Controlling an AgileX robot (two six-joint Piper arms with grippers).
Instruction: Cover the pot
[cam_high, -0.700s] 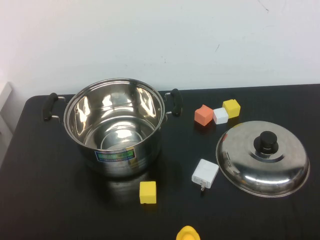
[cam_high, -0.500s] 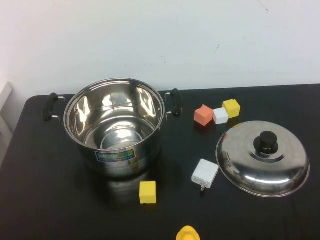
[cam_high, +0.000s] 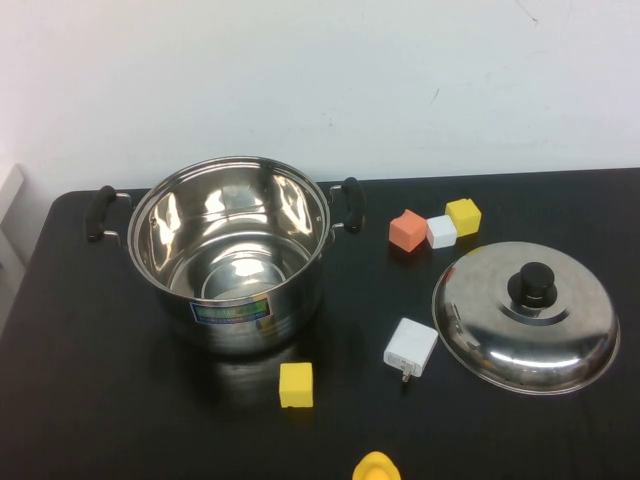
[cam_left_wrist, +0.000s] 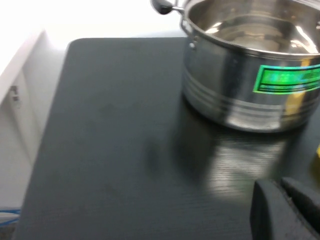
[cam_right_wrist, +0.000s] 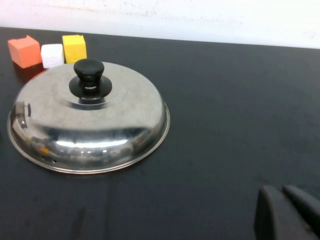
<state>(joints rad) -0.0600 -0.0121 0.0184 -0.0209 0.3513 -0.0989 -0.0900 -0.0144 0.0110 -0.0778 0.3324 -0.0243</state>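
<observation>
Bright, even overhead light is filling every view. Glare is streaking the pot (cam_high: 228, 255) and the lid (cam_high: 526, 317), both mirroring on the glossy black tabletop (cam_high: 100, 390). The left wrist view is looking soft and slightly blurred.

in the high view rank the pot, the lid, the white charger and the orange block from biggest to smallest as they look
1. pot
2. lid, close behind the pot in width
3. white charger
4. orange block, only slightly smaller than the charger and farther from the camera, so that order is unsure

Neither pincer shows in this view.
</observation>
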